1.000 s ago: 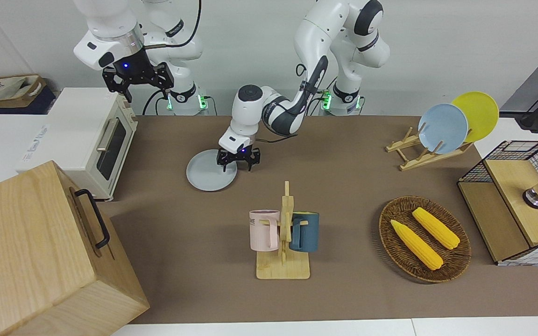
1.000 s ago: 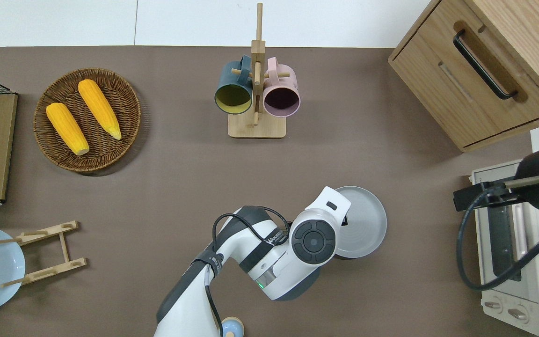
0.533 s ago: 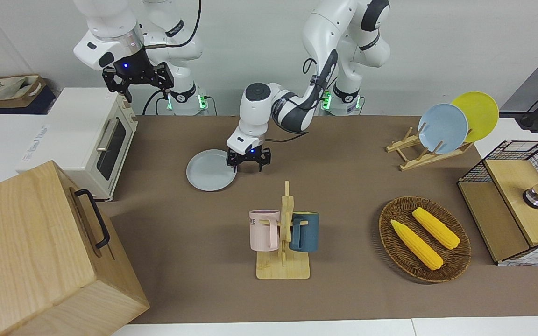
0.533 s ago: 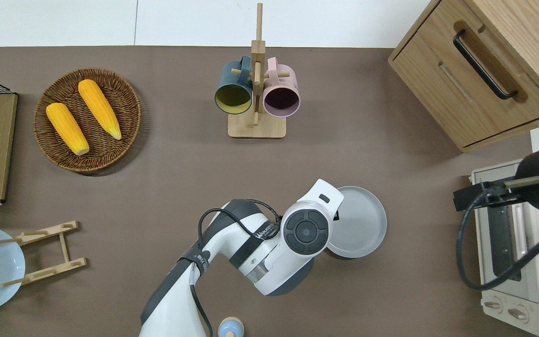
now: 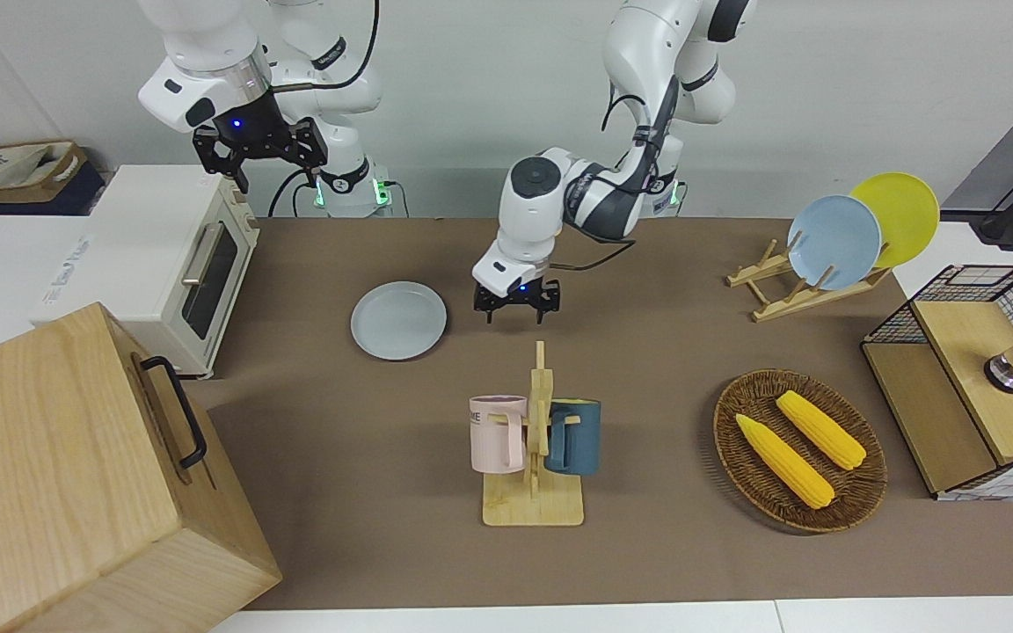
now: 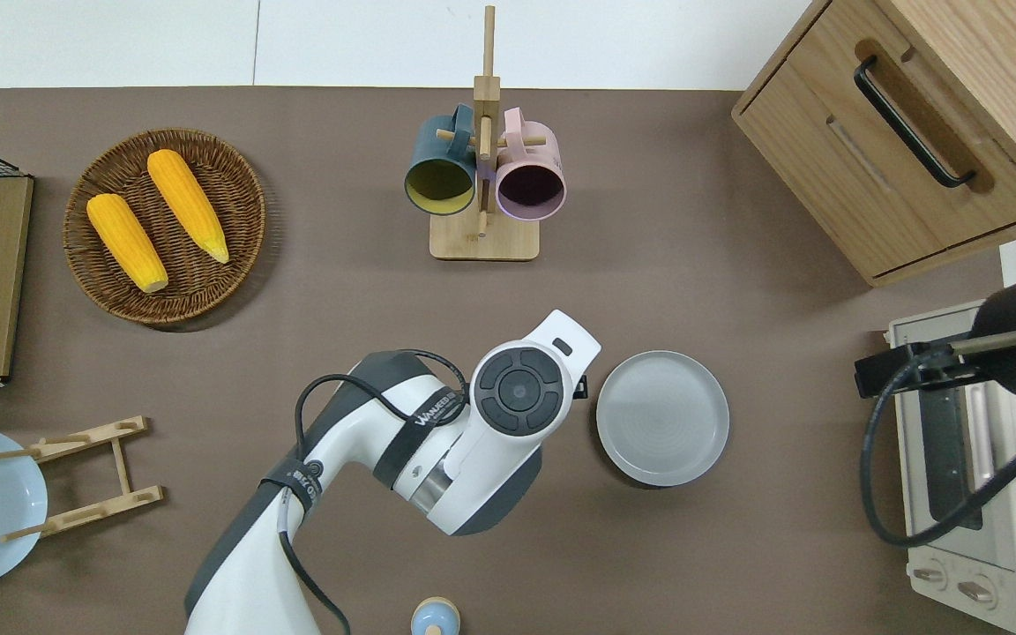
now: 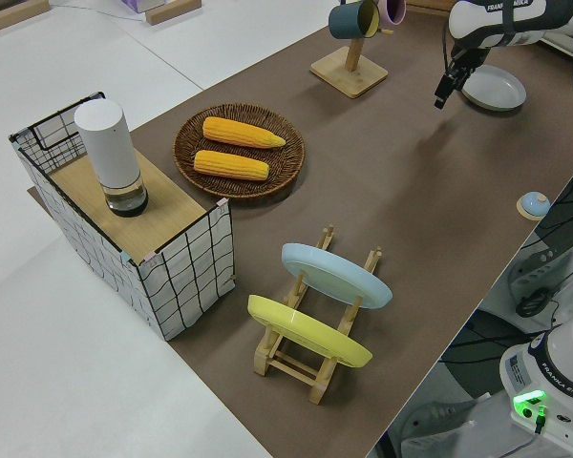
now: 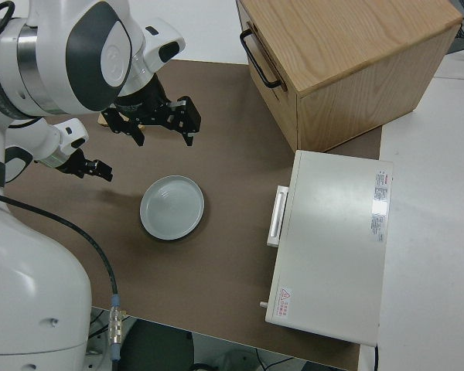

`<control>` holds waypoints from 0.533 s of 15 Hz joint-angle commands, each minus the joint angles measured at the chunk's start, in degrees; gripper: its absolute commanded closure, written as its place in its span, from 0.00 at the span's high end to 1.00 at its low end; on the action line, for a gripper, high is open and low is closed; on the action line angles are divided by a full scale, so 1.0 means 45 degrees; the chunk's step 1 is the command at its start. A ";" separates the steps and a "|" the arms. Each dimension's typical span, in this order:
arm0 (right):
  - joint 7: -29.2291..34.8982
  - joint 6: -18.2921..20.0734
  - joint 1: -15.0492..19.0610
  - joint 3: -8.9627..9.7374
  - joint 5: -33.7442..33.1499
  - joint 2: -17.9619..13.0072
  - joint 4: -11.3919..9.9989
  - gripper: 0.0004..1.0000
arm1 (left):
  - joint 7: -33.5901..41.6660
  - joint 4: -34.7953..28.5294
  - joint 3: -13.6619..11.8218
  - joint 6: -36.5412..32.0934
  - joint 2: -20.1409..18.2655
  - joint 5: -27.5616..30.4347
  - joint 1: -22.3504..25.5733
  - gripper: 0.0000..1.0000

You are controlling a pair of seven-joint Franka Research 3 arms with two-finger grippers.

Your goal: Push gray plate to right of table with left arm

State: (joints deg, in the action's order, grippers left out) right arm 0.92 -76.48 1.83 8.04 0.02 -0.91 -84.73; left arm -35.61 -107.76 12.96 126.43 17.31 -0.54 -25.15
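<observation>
1. The left pincer (image 5: pixel 516 306) hung just off the desk (image 6: pixel 737 547), empty, beside the gray plate (image 6: pixel 662 417) on the side toward the left arm's end, apart from the rim with a gap showing. Fingers looked fully spread, clamped on nothing.
2. The gray plate lay flat on the desk, toward the right arm's end from the left pincer, short of the toaster oven (image 6: pixel 975 476). By my read the push looked done or paused, and the plate could still sit short of the desk's right end.
3. Risk, near: if another push was needed, a re-approach set too high would ride over the low rim and press on the plate instead of shoving it. A hit off the plate's centre line would spin it or slide it sideways.
4. Risk, farther out: the mug rack (image 6: pixel 483 238) with its two mugs stood just farther from the robots than the left pincer. A loose retreat or a swing of the wrist could clip it.
5. An over-long push would run the plate into the toaster oven.
6. Right arm parked; right pincer (image 5: pixel 258 149) spread, holding nothing.
</observation>
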 commanded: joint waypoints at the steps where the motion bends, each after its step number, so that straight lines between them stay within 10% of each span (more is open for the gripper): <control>1: 0.0166 0.0199 0.0237 0.0205 0.0055 -0.0032 0.0119 0.98 | 0.2089 -0.0604 0.0069 -0.1217 -0.1248 0.0763 0.1054 0.99; 8: 0.0147 0.0199 0.0237 0.0205 0.0055 -0.0032 0.0119 0.98 | 0.4922 -0.0585 -0.0028 -0.3230 -0.2400 0.1174 0.2968 0.99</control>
State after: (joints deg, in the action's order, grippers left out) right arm 0.92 -76.48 1.83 8.04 0.02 -0.91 -84.73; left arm -18.78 -108.08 12.81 114.61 10.18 3.23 -14.94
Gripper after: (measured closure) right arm 0.013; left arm 0.004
